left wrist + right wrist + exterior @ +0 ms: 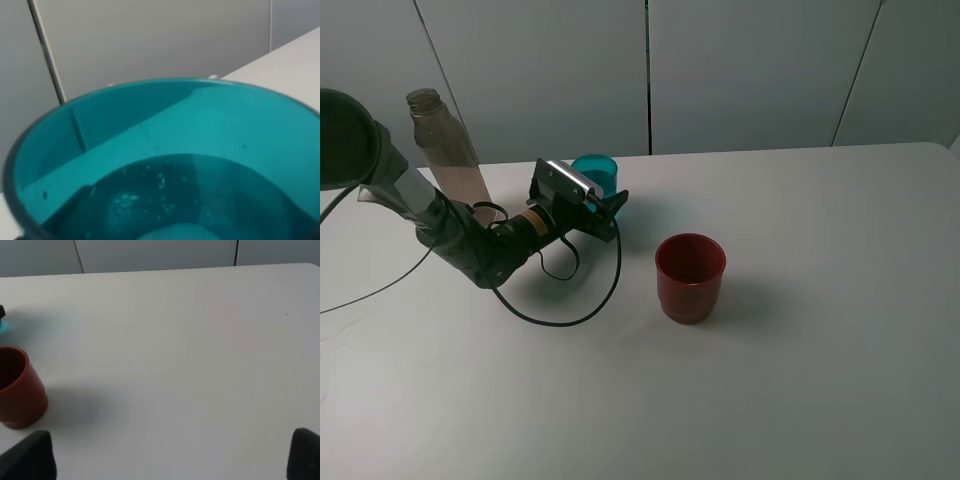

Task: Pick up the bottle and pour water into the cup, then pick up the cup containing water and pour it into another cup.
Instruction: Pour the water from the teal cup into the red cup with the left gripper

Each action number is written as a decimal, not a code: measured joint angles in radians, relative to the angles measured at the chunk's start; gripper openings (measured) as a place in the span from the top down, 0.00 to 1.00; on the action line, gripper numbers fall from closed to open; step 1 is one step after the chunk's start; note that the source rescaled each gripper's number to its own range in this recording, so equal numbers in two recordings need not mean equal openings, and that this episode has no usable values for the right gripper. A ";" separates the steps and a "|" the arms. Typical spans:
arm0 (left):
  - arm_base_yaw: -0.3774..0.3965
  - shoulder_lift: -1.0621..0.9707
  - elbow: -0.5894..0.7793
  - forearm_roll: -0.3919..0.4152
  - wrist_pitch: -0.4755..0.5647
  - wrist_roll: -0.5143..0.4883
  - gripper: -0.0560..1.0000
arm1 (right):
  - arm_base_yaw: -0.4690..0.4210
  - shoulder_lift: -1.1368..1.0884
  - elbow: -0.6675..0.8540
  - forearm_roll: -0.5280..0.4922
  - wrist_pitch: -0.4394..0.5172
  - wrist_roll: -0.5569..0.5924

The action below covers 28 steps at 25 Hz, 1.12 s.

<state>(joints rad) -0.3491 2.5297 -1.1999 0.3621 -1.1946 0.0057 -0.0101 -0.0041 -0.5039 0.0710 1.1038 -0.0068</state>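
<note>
Left wrist view: the cup (165, 125), water (170, 200) in it, fills the frame.
Left gripper (610, 206) sits at it, near the bottle (445, 150) (clamped? can't tell); right gripper (167, 455) has fingers apart. A loose hold could spill water short of the red cup (690, 277).

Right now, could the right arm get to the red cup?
Probably yes. The red cup stands alone on the table, nothing lies between it and the open right fingers, and the left arm is off at the teal cup.

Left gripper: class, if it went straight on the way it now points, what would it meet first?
The teal cup, directly ahead of the left gripper; whether they already touch is unclear.
</note>
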 joint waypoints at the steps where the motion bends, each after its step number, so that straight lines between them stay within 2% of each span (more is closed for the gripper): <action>1: 0.000 -0.008 0.004 0.004 0.005 0.000 0.87 | 0.000 0.000 0.000 0.000 0.000 0.007; 11: 0.000 -0.111 0.088 0.007 0.011 0.004 0.87 | 0.000 0.000 0.000 0.000 0.000 0.007; 21: 0.000 -0.258 0.243 0.014 0.011 0.042 0.87 | 0.000 0.000 0.000 0.000 0.000 0.007; 28: 0.000 -0.365 0.327 0.060 0.011 0.079 0.87 | 0.000 0.000 0.000 0.000 0.000 0.007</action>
<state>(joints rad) -0.3491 2.1651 -0.8724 0.4225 -1.1840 0.0849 -0.0101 -0.0041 -0.5039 0.0710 1.1038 0.0000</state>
